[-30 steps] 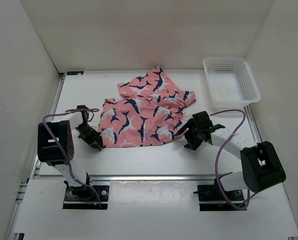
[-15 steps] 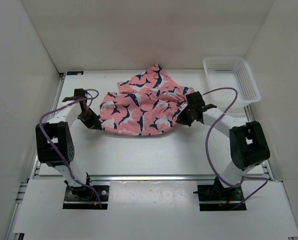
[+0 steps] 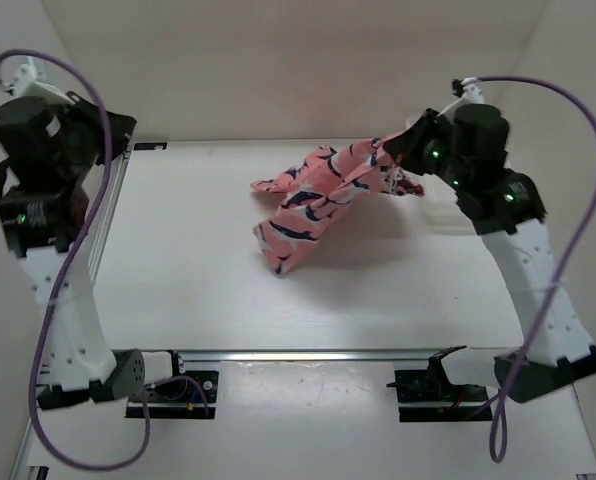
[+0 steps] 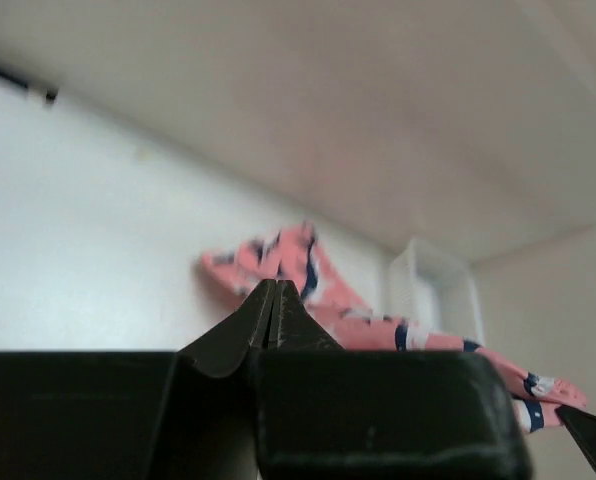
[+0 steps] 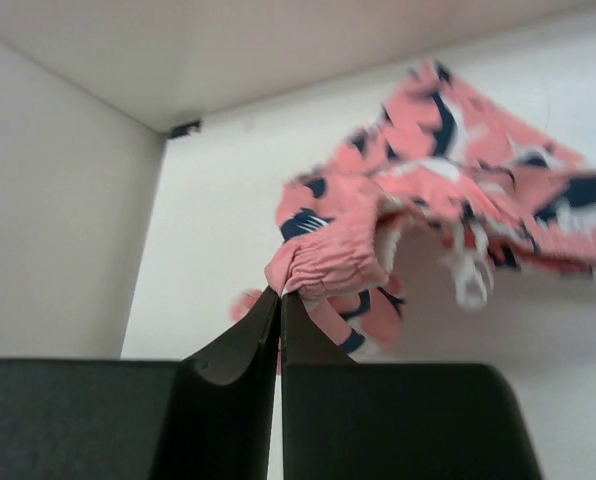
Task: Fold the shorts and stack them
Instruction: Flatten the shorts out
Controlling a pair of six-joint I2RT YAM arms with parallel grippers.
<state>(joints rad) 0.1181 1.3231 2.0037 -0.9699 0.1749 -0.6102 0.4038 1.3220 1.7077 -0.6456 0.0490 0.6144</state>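
1. Since a second ago, both your arms have swung way up. They were low on either side of the flat-lying shorts point(image 3: 323, 195); now both are raised high, and the shorts went up with the right arm only.
2. Right gripper point(image 5: 280, 293): its fingers are pinched all the way together on a gathered bit of the shorts' elastic edge, so that grip is solid.
3. Left gripper point(image 4: 274, 285): its fingers are pressed tip to tip with nothing between them. It's up at the far left, well apart from the cloth.
4. The shorts hang as a twisted diagonal strip from your right fingers at the far right. They run down toward the middle of the table point(image 3: 178, 260), where the lower end hangs in the air. They are bunched and not folded.
5. The white mesh basket point(image 4: 428, 290) shows at the far right behind the shorts in the left wrist view. From the top camera your right arm covers most of it.
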